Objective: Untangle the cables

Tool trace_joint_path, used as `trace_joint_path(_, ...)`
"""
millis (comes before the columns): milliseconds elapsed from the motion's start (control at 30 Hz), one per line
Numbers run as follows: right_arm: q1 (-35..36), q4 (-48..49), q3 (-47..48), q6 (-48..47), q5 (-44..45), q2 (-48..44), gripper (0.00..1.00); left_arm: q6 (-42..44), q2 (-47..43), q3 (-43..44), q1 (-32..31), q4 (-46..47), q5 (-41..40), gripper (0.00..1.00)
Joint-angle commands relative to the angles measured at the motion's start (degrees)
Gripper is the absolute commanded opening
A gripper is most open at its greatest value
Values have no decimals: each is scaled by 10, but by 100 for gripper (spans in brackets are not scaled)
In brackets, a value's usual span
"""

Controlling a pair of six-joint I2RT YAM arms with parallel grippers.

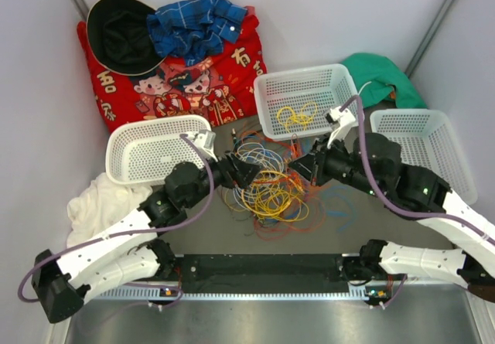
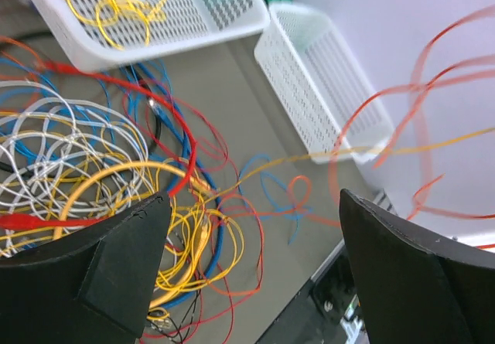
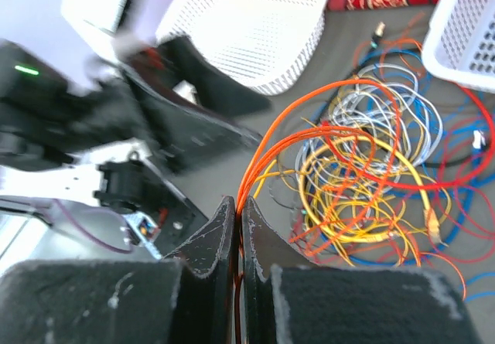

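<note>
The cables (image 1: 267, 188) lie in a tangled heap of yellow, orange, red, blue and grey-white loops at the table's middle. My right gripper (image 1: 298, 166) is at the heap's right edge. In the right wrist view it (image 3: 240, 207) is shut on several strands of an orange cable (image 3: 309, 124), which arc up out of the heap. My left gripper (image 1: 249, 172) is at the heap's left edge. In the left wrist view it (image 2: 255, 197) is wide open and empty above the heap (image 2: 116, 166), with blurred orange strands (image 2: 410, 97) close to the lens.
Three white baskets stand around the heap: left (image 1: 128, 154), middle (image 1: 267, 93) holding a yellow cable (image 1: 296, 116), and right (image 1: 433, 124). A red cloth (image 1: 232, 73), black hat (image 1: 120, 35), blue shirt (image 1: 193, 23), green cloth (image 1: 383, 73) and white cloth (image 1: 100, 201) lie around.
</note>
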Motion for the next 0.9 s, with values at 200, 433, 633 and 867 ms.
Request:
trace_joint_path(200,6,-16,79,26,-39,-6,0,55,107,-27,0,167,104,93)
trace_joint_path(433,6,-34,112,26,-34,-3,0,95,114,-91,-8,268,88,99)
trace_joint_path(633,6,-35,132,36,-56,7,0,144,140,-121,-31,339,67,99)
trace_joint_path(867,6,-37,150,41,-70,11,0,173,238,-67,-49,393,61,99)
